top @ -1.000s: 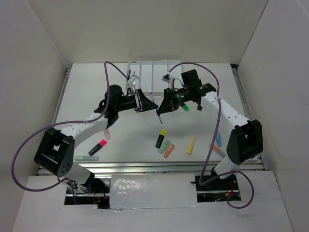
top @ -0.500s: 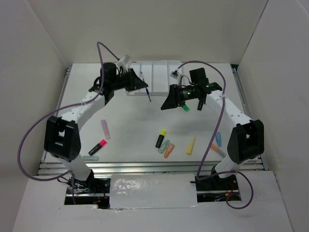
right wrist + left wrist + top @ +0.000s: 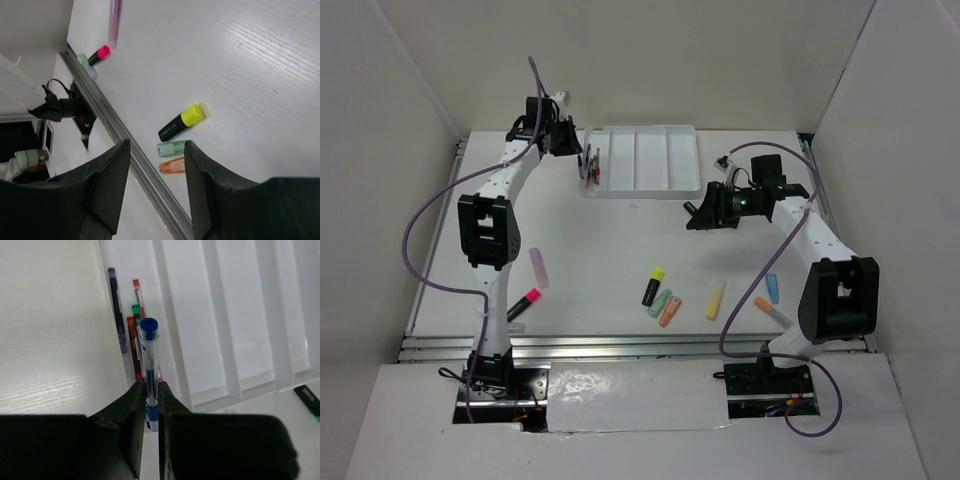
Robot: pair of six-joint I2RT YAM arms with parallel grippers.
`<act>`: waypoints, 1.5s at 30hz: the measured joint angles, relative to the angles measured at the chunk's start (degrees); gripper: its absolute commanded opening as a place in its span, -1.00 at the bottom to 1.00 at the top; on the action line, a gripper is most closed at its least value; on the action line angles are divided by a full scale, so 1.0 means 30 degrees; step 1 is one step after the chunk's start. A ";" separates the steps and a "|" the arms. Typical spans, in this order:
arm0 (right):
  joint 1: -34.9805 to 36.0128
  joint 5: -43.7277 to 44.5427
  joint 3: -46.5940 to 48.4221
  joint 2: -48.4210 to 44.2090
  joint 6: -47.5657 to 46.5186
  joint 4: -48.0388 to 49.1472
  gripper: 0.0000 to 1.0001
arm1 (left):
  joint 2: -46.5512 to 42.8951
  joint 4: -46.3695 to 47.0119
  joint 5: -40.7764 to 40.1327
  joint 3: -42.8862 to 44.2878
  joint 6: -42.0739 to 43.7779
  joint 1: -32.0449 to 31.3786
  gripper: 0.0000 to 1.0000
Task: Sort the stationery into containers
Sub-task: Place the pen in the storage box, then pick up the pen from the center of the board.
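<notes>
Between the fingers of the left claw (image 3: 151, 390) sits a blue-capped pen (image 3: 149, 357), clenched; beyond lies the white tray (image 3: 225, 340), so I judge release comes next; right claw (image 3: 156, 147) gapes empty near a green-capped marker (image 3: 181, 121)

The tray (image 3: 650, 160) stands far on the table (image 3: 600, 240), with pens (image 3: 132, 342) in its leftmost compartment and markers (image 3: 653, 288) scattered before it.
</notes>
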 measured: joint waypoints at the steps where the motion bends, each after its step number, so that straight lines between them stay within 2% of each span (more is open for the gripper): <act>1: -0.0095 0.0058 -0.0058 -0.0051 -0.0087 -0.0080 0.08 | 0.0328 -0.0007 0.0109 -0.0051 0.0000 0.0080 -0.83; 10: -0.1093 0.0262 -0.0066 -0.0138 -0.0882 -0.0357 0.07 | 0.1603 0.1370 0.0656 -0.0051 0.0044 -0.0109 -0.75; 20: -0.1326 0.0525 -0.0058 -0.0109 -0.1872 -0.1268 0.07 | 0.2557 0.2215 0.0546 0.0015 0.0080 -0.1056 -0.45; 21: -0.1443 0.0539 -0.0058 -0.0109 -0.1953 -0.1399 0.07 | 0.2761 0.2200 0.0495 0.0015 0.0095 -0.1086 -0.40; 24: -0.1967 0.0597 -0.0058 -0.0102 -0.2178 -0.1741 0.08 | 0.3155 0.2055 0.0386 0.0000 0.0401 -0.1093 -0.07; 26: -0.2200 0.0714 -0.0058 -0.0102 -0.2280 -0.1821 0.08 | 0.3206 0.1996 0.0364 0.0000 0.0619 -0.1093 0.24; 29: -0.2543 0.1056 -0.0058 -0.0109 -0.2361 -0.2004 0.08 | 0.3198 0.2004 0.0386 0.0000 0.0619 -0.1078 0.37; 32: -0.2754 0.1800 -0.0058 -0.0291 -0.2652 -0.2404 0.08 | 0.3038 0.1778 0.0415 -0.0066 0.0641 -0.1056 0.39; 35: -0.2929 0.2973 -0.0066 -0.1035 -0.3264 -0.2973 0.08 | 0.1596 0.1486 0.0437 -0.1290 0.0918 -0.1056 0.39; 40: -0.2710 0.5697 -0.1071 -0.3432 -0.5151 -0.3818 0.08 | -0.4401 0.1880 0.0714 -0.5989 0.0954 -0.0823 0.42; 42: -0.2368 0.6885 -0.1785 -0.4401 -0.6011 -0.4248 0.08 | -0.7082 0.2098 0.1282 -0.7344 0.0969 -0.0510 0.60; 43: -0.2142 0.7453 -0.2193 -0.4809 -0.6419 -0.4415 0.08 | -0.8211 0.2288 0.1661 -0.7788 0.0969 -0.0277 0.82; 45: -0.1683 0.8386 -0.2936 -0.5442 -0.7082 -0.4925 0.08 | -1.0105 0.2506 0.2375 -0.8473 0.1086 0.0226 0.91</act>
